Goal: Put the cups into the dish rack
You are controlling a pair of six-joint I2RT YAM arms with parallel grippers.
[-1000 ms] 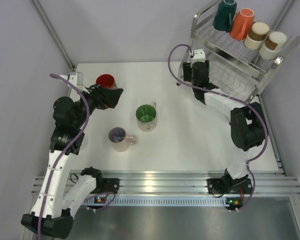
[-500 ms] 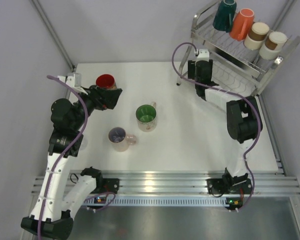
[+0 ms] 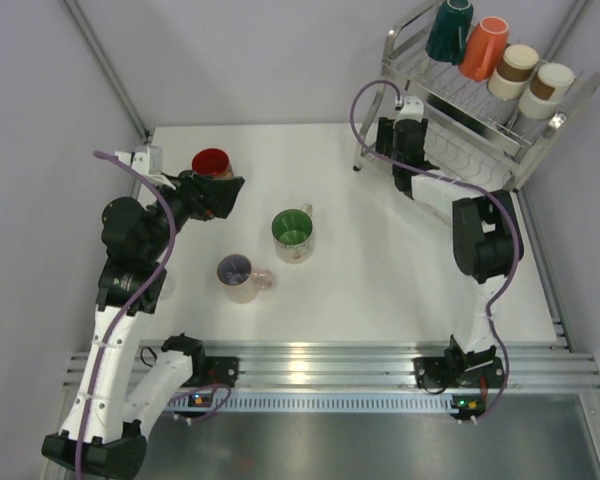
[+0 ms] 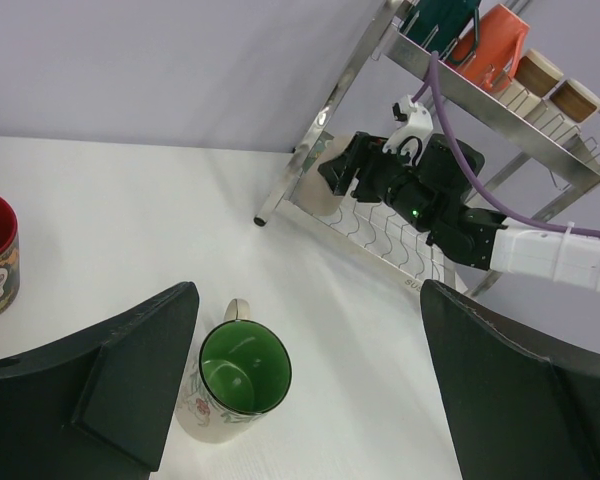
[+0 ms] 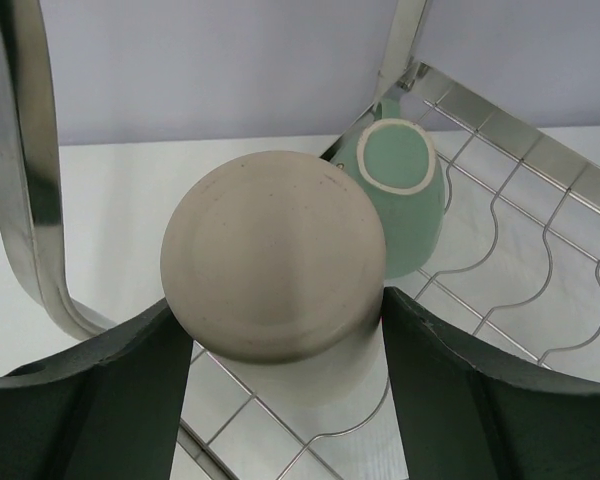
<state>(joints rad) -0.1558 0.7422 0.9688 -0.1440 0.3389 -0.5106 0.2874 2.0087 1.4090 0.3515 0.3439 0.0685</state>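
Checking in on the rig: the rack (image 3: 450, 95) stands at the far right corner of the bench (image 3: 380, 280), and my right gripper (image 5: 280, 305) is reaching into its lower shelf. Its fingers sit snug against both sides of an upside-down beige cup (image 5: 270, 255). I can't tell if the cup's rim is resting on the wires. A mint cup (image 5: 405, 190), also upside down, sits just beside it on the same shelf, toward the rack's post.

On the top shelf there's a row of four: a dark teal cup (image 3: 448, 30), an orange cup (image 3: 483, 48) and two white-and-brown cups (image 3: 532, 80).

My left gripper (image 4: 308, 300) hangs over the far left part of the bench with fingers spread wide, gripping nothing. The red cup (image 3: 211, 162) is right by it, near the far left corner. The green-lined mug (image 3: 292, 232) stands around mid-bench, and the pinkish cup (image 3: 240, 275) sits a bit closer to the near edge.
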